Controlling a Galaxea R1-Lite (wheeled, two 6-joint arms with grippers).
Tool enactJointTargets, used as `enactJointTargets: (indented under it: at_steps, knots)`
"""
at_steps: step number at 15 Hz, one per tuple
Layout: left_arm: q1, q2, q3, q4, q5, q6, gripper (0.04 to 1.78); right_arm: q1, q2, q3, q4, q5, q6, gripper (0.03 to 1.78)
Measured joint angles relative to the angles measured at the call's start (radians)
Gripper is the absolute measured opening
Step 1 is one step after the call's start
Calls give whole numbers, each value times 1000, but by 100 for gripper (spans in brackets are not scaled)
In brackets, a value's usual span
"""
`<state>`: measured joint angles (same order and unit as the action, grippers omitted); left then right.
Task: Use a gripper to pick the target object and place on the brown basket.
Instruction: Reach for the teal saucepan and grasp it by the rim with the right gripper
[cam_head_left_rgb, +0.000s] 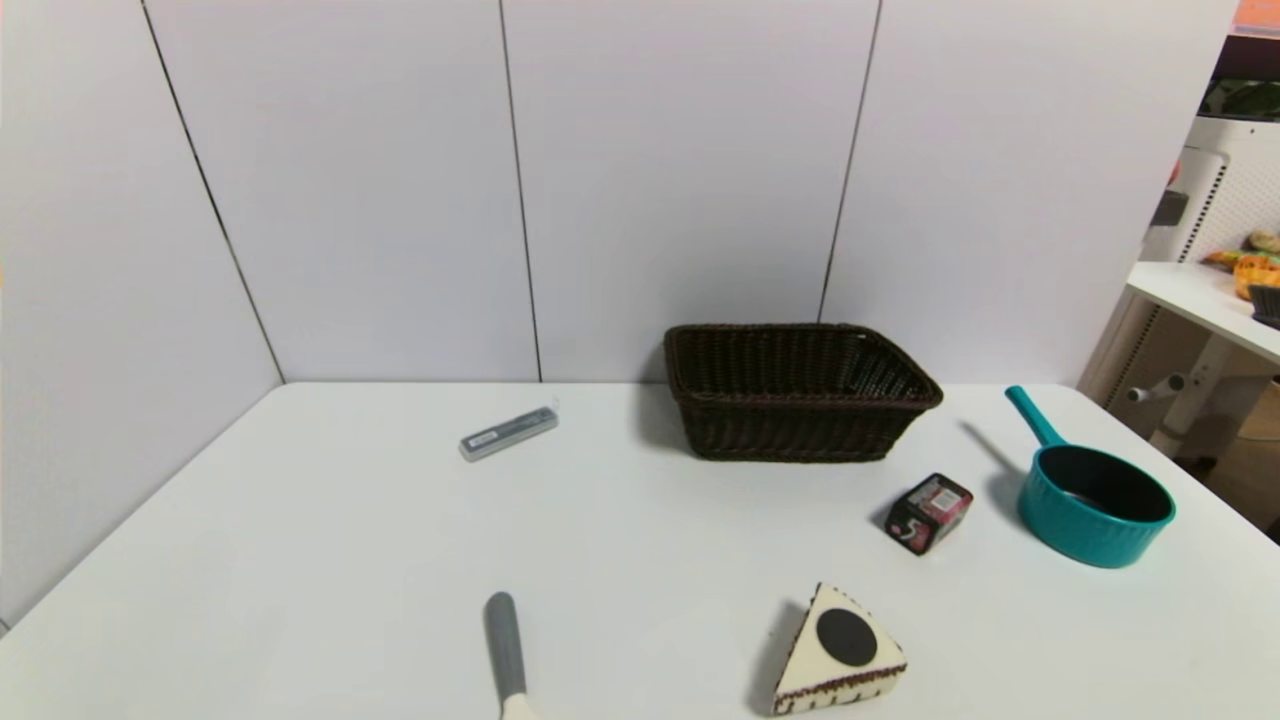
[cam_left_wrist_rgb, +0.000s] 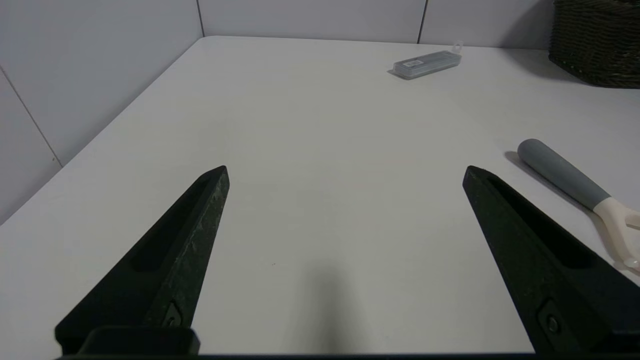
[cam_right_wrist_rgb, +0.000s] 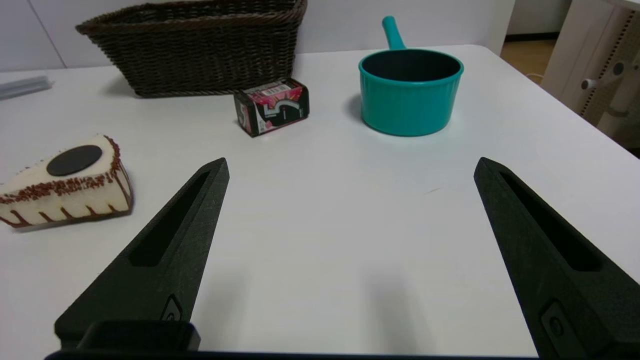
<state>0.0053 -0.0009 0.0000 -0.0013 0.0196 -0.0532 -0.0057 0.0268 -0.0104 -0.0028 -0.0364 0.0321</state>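
The teal saucepan (cam_head_left_rgb: 1094, 505) stands on the white table at the right, its handle pointing to the back left; it also shows in the right wrist view (cam_right_wrist_rgb: 410, 92). The brown wicker basket (cam_head_left_rgb: 800, 392) stands empty at the back middle and shows in the right wrist view (cam_right_wrist_rgb: 195, 47) too. My right gripper (cam_right_wrist_rgb: 350, 167) is open and empty, low over the table's near side, well short of the saucepan. My left gripper (cam_left_wrist_rgb: 345, 172) is open and empty over bare table at the near left. Neither gripper shows in the head view.
A black-and-pink cube box (cam_head_left_rgb: 928, 513) lies between basket and saucepan. A cake-slice toy (cam_head_left_rgb: 838, 652) sits at the near middle. A grey-handled utensil (cam_head_left_rgb: 506, 650) lies at the front edge. A grey flat case (cam_head_left_rgb: 508, 433) lies at the back left. Walls close the back and left.
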Motion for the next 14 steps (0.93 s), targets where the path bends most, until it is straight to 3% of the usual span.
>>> enactJointTargets:
  at_steps: [3, 7, 14]
  knots:
    - [0, 0, 0, 0, 0, 0, 169, -2, 171, -104, -8, -4, -22, 169]
    - [-1, 0, 0, 0, 0, 0, 169, -21, 588, -382, -8, -7, -26, 169]
    - [0, 0, 0, 0, 0, 0, 169, -160, 1366, -951, -1, -4, -68, 170]
